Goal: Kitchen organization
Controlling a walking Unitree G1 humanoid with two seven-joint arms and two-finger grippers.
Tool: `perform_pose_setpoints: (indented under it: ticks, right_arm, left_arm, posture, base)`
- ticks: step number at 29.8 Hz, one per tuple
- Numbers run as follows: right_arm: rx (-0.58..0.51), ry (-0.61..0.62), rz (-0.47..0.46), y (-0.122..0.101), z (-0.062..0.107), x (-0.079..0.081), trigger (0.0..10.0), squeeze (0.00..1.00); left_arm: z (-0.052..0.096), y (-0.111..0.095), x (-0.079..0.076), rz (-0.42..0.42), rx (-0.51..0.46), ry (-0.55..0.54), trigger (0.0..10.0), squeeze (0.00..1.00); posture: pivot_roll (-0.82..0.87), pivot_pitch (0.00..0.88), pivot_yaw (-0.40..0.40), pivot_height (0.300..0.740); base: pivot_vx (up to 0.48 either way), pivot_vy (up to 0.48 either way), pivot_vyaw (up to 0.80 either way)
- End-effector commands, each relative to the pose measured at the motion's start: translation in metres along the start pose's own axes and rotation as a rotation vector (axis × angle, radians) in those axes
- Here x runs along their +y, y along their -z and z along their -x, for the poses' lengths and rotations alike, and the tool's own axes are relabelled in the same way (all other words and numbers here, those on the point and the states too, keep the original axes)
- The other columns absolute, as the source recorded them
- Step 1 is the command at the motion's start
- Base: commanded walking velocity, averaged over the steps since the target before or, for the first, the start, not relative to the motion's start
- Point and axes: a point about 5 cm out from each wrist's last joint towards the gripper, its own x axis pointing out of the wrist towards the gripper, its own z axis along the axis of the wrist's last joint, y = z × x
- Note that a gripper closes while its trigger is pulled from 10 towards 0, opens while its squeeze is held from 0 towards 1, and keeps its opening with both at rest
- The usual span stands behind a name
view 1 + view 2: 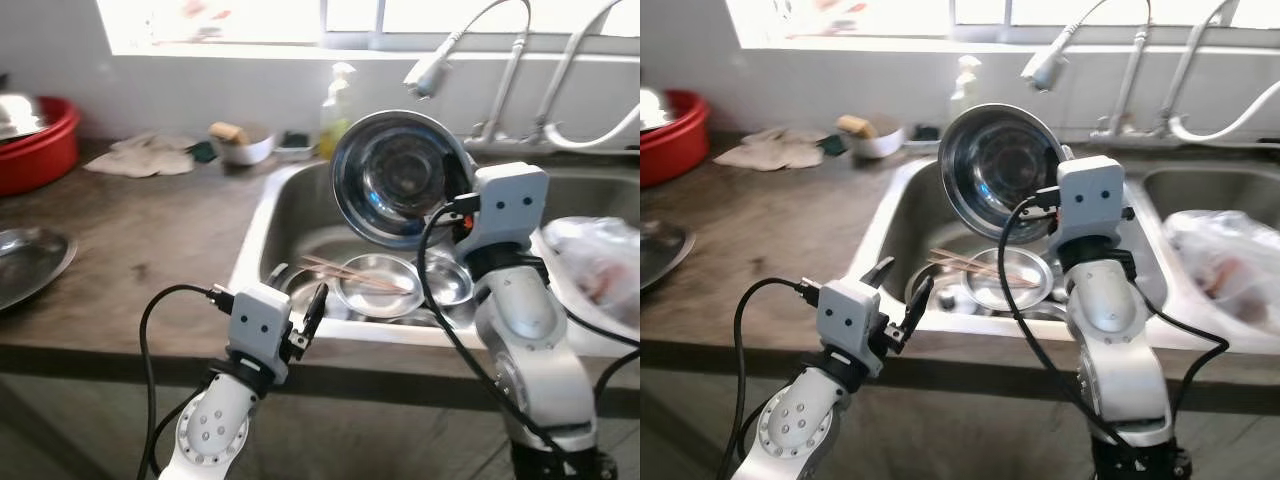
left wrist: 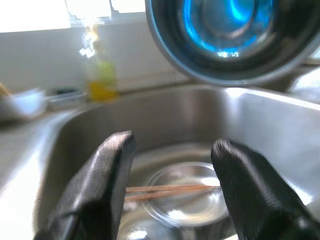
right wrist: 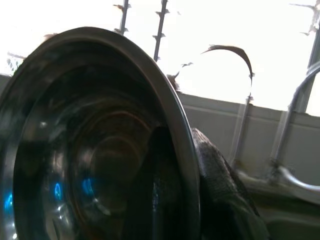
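Now we hold a steel bowl [image 1: 400, 178] in our right gripper [image 3: 187, 185], which is clenched on the bowl's rim, one finger inside and one behind. The bowl is lifted above the sink [image 1: 262, 215], tilted on its edge, with its hollow side turned toward us. Below it, on the sink bottom, lie a shallow plate [image 1: 378, 284] with chopsticks [image 1: 352, 273] across it and a smaller bowl [image 1: 449, 284] just to the right. Our left gripper [image 1: 308, 318] waits at the near edge of the sink, fingers spread apart and holding nothing.

We judge that the step in hand is putting the bowl into the sink. The next move should lower the bowl toward the right side of the sink, with the rim grip kept firm so the bowl does not slip.
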Motion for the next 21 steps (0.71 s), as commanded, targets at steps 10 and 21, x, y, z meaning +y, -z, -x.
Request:
perform_pose_setpoints:
  ticks: [10,21]
  right_arm:
    - [0.198,-0.086,0.052,0.013,-0.042,-0.016,10.0,0.0]
    - [0.588,-0.051,0.054,0.078,-0.071,-0.049,10.0,0.0]
  left_arm:
    - [0.005,0.003,0.0,0.003,0.022,-0.016,10.0,0.0]
    - [0.013,0.001,-0.004,0.017,0.038,-0.018,10.0,0.0]
  posture:
    - [0.15,0.102,-0.042,0.74]
    - [0.17,0.158,-0.043,0.74]
  base:
    - [0.0,0.0,0.0]
    - [0.0,0.0,0.0]
